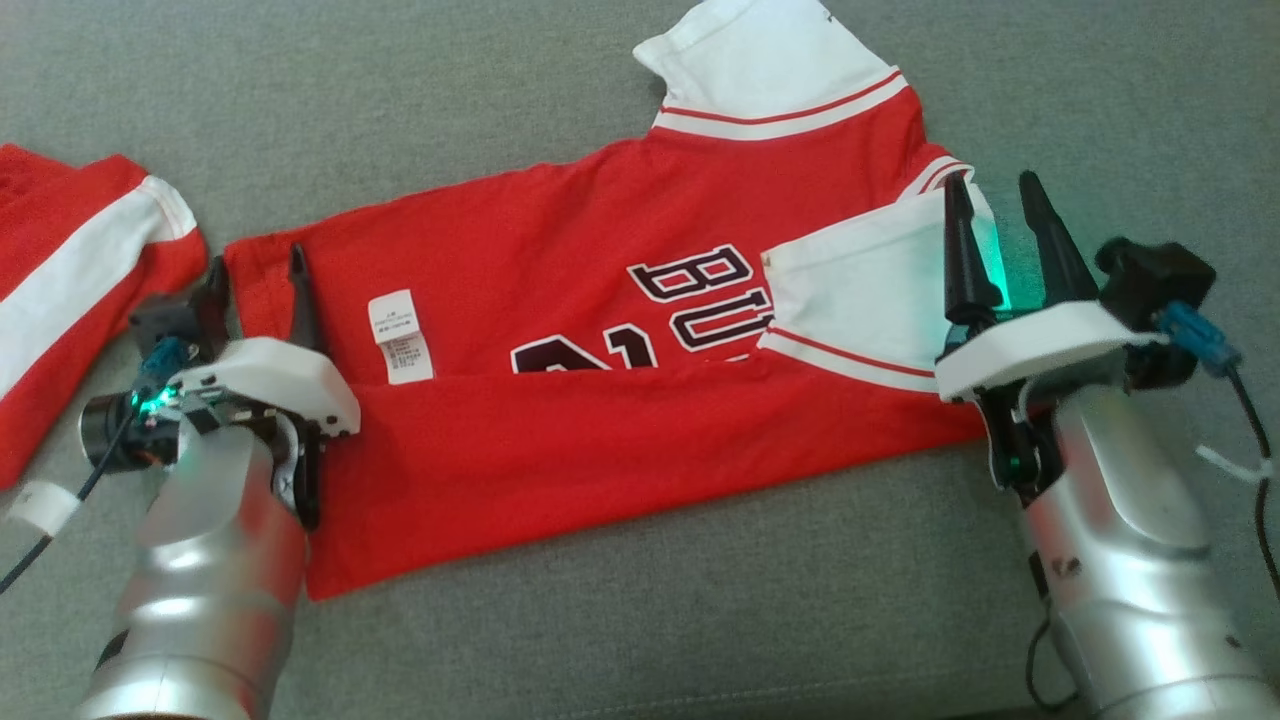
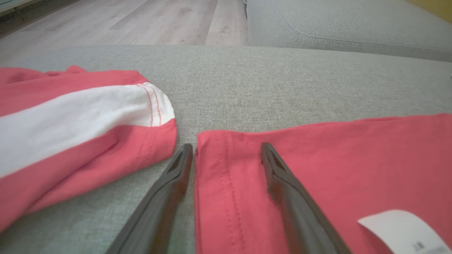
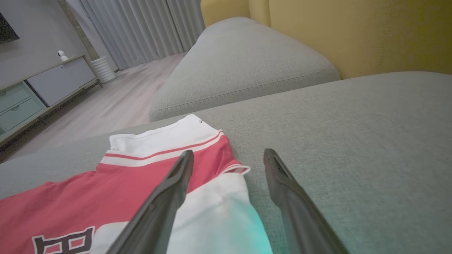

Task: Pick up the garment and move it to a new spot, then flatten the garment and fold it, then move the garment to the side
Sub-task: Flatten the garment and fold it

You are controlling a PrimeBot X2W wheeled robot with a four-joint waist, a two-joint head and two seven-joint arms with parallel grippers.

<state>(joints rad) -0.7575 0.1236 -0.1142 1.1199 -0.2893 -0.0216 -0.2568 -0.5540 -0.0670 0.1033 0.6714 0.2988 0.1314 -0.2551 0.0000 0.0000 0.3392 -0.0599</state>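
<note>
On grey sofa cushion [image 1: 640, 640]: red garment [image 1: 560, 260]; beyond, wood floor [image 2: 141, 21], curtains [image 3: 148, 28].

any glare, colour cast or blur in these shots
Head view: green light by the right gripper tints the white sleeve; glare on the silver forearms. Left wrist view: jersey washed pinkish, fingers and label soft. Right wrist view: same green tint on the sleeve, near fingers blurred.

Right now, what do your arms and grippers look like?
Both forearms are glossy silver, each topped by a white wrist plate. The left gripper and right gripper each have two long, dark, tapering fingers. Green lights glow at both wrists; blue connectors with black cables hang off each.
</note>
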